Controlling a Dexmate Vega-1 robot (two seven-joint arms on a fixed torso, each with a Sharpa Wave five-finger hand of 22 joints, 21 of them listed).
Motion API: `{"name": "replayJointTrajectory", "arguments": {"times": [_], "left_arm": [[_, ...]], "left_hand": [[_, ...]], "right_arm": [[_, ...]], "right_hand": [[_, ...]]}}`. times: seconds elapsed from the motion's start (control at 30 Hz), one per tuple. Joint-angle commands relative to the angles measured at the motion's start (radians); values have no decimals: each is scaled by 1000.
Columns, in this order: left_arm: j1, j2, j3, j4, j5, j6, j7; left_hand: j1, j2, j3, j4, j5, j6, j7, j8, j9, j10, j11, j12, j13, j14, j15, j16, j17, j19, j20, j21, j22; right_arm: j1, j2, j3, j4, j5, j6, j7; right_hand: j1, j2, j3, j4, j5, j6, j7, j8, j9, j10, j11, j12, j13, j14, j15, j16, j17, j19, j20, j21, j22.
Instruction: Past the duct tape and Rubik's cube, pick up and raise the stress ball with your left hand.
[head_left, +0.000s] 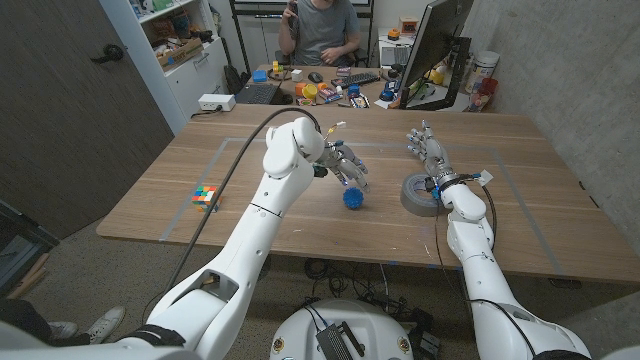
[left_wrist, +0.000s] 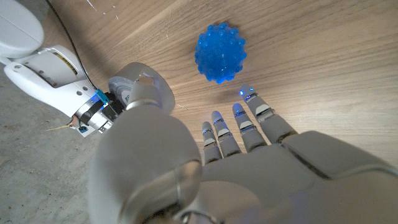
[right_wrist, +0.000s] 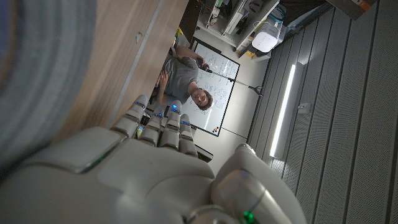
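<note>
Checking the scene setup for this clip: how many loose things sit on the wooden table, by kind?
Ball: 1
Rubik's cube: 1
Tape roll: 1
Total: 3

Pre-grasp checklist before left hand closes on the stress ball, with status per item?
1. Left hand empty, fingers apart: ok.
2. Stress ball in front of the fingertips in the left wrist view, not yet touched: ok.
3. Ball free of neighbours, Rubik's cube and duct tape well to either side: ok.
4. Right hand raised beside the tape, holding nothing, away from the ball: ok.
5. Hand height above the table enough to wrap the ball: cannot tell.
6. Thumb placement against the ball: cannot tell.
</note>
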Motion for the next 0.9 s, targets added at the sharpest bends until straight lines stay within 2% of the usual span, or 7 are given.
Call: {"name": "replayJointTrajectory", "arguments": {"times": [0.03,0.5,0.9], "left_arm": [[-13,-17,115,-43,136,-14,-66],[-13,-40,139,-24,281,-44,-124],[-2,-39,172,12,408,-102,-90]], "left_hand": [[13,1,1,2,6,10,-3,6,1,0,-5,6,3,1,-120,3,6,-4,-58,5,5],[19,3,0,4,8,12,-5,5,1,-2,-6,5,3,-5,-122,1,6,-13,-61,3,5],[20,5,-1,6,10,31,-10,11,2,2,-10,6,4,-5,-126,1,7,-20,-61,2,6]], "right_arm": [[1,5,6,-6,3,-17,-11],[4,12,15,-13,5,-41,-16],[13,15,27,-5,6,-51,-17]], "right_hand": [[5,11,0,-3,5,-3,-1,3,3,-5,1,-5,4,-4,2,-3,4,-1,2,-1,2],[6,11,1,-5,6,-7,-2,3,3,-9,3,-7,4,-6,1,-3,4,-1,5,-1,2],[7,11,1,-6,6,-8,-2,3,3,-8,4,-7,4,-6,1,-2,4,-1,7,-2,2]]}}
